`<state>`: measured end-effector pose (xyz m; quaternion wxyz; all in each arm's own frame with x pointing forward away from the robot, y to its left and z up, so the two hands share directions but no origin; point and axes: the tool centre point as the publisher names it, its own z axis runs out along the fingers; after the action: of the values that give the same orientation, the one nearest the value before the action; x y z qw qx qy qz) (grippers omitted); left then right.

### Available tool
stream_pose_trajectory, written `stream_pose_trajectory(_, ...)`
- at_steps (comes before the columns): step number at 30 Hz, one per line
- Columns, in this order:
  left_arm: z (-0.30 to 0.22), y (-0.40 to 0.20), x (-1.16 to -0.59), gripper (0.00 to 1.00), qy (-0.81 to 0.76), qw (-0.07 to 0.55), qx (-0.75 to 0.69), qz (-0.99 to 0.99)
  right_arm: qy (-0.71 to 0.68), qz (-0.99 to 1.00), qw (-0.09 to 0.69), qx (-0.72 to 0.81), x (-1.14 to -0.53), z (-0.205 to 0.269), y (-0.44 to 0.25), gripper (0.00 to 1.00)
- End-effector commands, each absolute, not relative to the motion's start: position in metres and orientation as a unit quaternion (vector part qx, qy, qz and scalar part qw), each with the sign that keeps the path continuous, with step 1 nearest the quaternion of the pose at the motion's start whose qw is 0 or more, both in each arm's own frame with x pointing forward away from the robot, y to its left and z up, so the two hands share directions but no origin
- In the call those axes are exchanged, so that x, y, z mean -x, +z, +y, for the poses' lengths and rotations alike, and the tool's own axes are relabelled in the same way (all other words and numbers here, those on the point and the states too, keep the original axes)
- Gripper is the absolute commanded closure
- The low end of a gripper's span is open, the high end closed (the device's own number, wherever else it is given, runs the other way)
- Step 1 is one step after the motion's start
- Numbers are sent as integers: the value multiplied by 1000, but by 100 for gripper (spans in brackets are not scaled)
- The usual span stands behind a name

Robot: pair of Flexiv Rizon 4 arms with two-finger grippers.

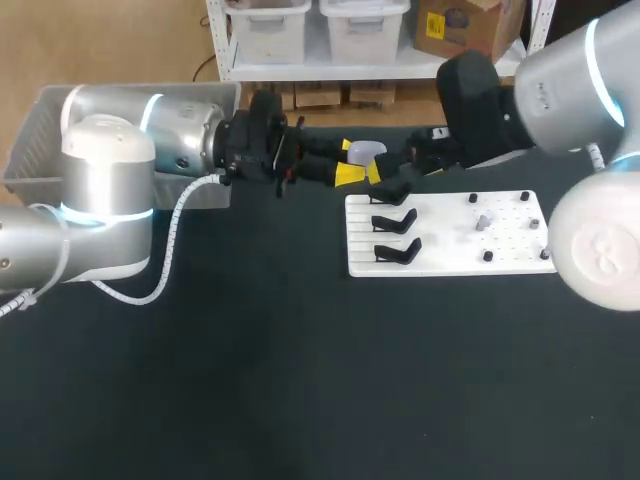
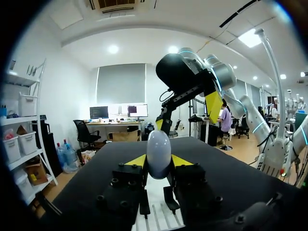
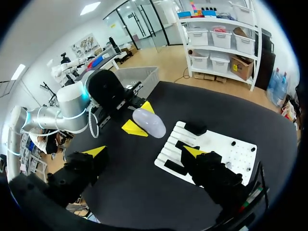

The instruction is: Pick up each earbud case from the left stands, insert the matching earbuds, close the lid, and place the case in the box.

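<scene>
Your left gripper (image 2: 159, 161) is clamping the smooth, pale-grey, egg-shaped earbud case (image 2: 159, 147) between both yellow tips. It is holding the case raised above the black table (image 1: 250, 380), probably so that the exposed upper end is facing your other arm for access. No open lid is showing.

Your right gripper (image 3: 145, 152) is pointing toward the case with its fingers wide apart and gripping nothing, which suggests it is being kept ready to work on the lid.

The case is hanging just beyond the far left corner of the white slotted board (image 1: 450, 250), near the black stands (image 1: 395, 222). The grey plastic box (image 1: 30, 140) is sitting at the far left of the table, and the case is not yet in it.
</scene>
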<state>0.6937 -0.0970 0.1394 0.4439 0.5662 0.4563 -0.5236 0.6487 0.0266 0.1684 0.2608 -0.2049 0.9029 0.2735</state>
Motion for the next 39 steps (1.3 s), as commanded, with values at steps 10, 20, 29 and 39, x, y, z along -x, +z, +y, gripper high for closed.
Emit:
stream_pose_trajectory(10,-96,139,-692,100,-522,446,-565,457,265,915,242,187,-673,30,154,0)
stream_pose_trajectory(20,-96,139,-692,100,-522,446,-565,457,264,919,234,174,-682,26,145,0)
stream_pose_trajectory(29,-96,139,-692,100,-522,446,-565,457,261,921,235,166,-688,25,142,0)
stream_pose_trajectory(39,-96,139,-692,100,-522,446,-565,457,255,922,247,156,-694,21,147,0)
